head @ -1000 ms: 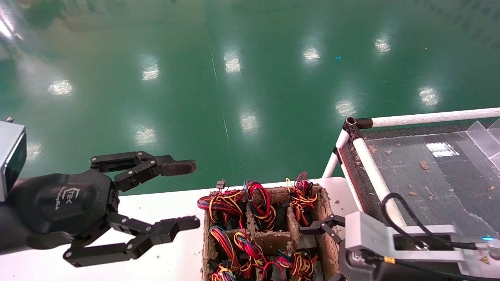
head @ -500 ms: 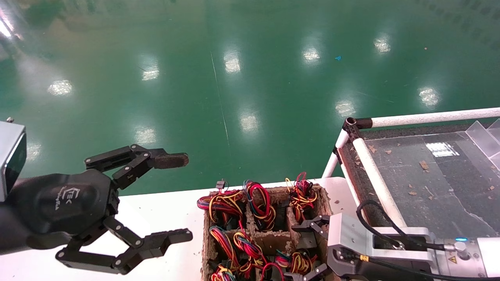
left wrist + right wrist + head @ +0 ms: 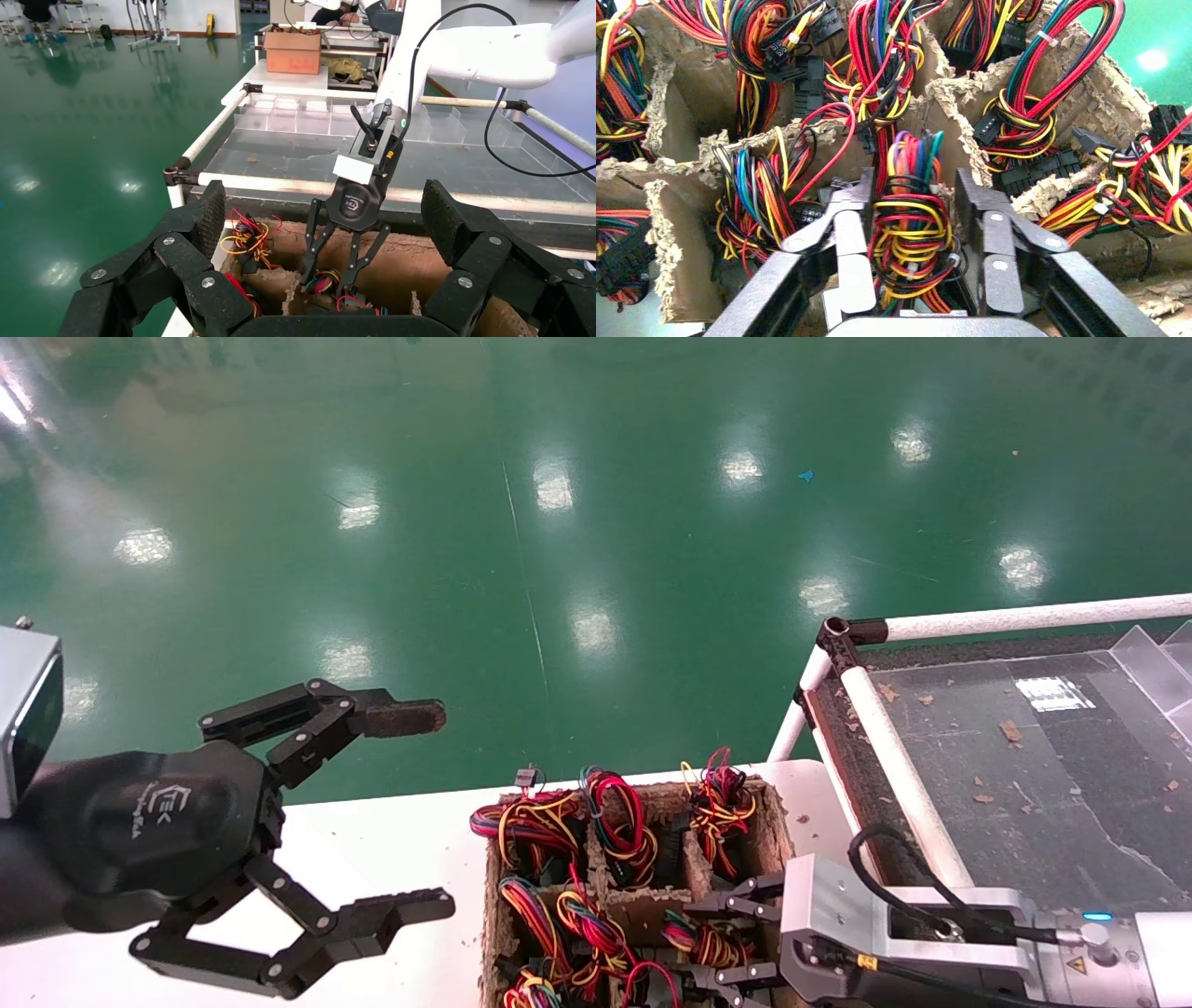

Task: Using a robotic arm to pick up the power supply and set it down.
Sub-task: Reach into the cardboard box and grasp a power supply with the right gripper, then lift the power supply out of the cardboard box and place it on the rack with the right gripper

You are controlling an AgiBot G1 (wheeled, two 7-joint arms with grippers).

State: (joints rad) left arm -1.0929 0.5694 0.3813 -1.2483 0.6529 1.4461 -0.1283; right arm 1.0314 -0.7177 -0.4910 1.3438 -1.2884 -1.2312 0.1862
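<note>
My right gripper [image 3: 712,941], with all-black fingertips, reaches down into a cell of the cardboard divider box [image 3: 773,822]. It is closing, and its fingers [image 3: 852,210] stand on either side of a power supply's bundle of red, yellow and black wires [image 3: 909,232]. The fingers are close to the bundle without pressing it. The grey body of the power supply is almost fully hidden under the wires. My left gripper [image 3: 419,812], with a brownish worn pad, hangs open and empty over the table's left part.
Neighbouring cells hold several more wire bundles [image 3: 619,822] between ragged cardboard dividers [image 3: 947,91]. The box sits on a white table [image 3: 391,822]. A rack with white pipes [image 3: 875,710] stands on the right. Green floor lies beyond the table edge.
My right gripper moved left and down into the box, coming around the wire bundle. The left gripper opened wider and drew back a little.
</note>
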